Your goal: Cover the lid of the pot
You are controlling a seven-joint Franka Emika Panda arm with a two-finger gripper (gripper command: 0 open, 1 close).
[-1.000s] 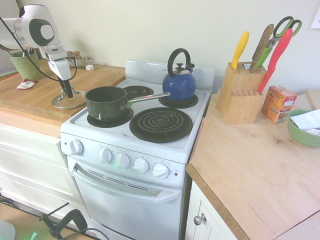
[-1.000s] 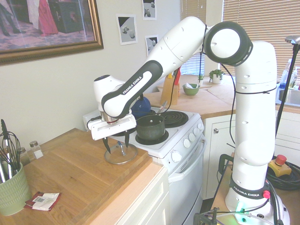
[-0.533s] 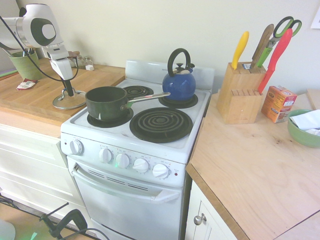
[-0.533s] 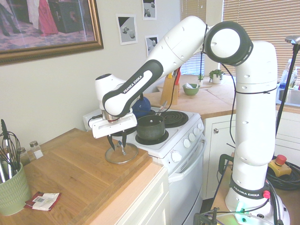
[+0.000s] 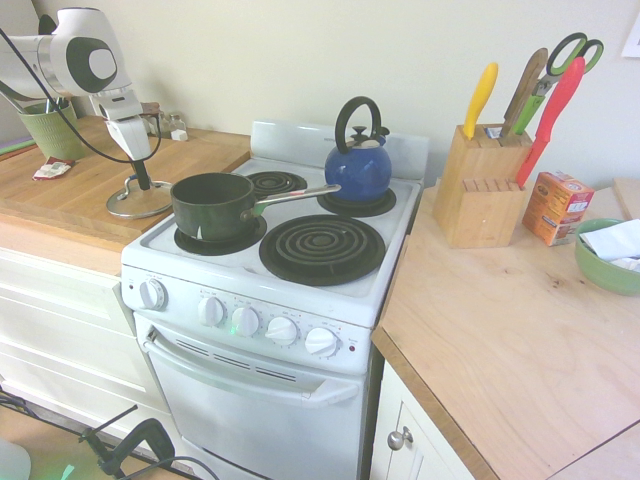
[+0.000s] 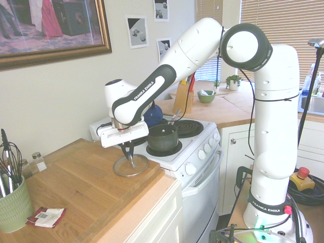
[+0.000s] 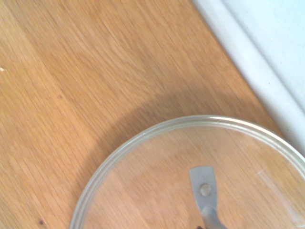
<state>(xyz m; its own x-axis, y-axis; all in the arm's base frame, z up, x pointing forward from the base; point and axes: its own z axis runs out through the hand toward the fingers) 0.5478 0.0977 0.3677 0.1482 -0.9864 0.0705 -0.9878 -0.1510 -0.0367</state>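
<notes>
The lid (image 5: pixel 139 200) was found on the wooden counter (image 5: pixel 70 195) just beside the stove (image 5: pixel 300 255), and whether it was resting there or just lifted could not be told. The gripper (image 6: pixel 129 153) was seen directly above it, fingers brought together around the central handle, so the lid was judged to be grasped. In the wrist view the glass rim (image 7: pixel 157 129) and the metal handle bracket (image 7: pixel 204 186) were seen close below the camera, with the stove's white edge (image 7: pixel 257 67) near. The pot (image 5: pixel 212 205) was placed on the front burner nearest the counter, open, its long handle (image 5: pixel 295 195) pointed away from the lid toward the blue kettle (image 5: pixel 358 165). A short sideways carry from counter to pot mouth was judged to be what the covering required
</notes>
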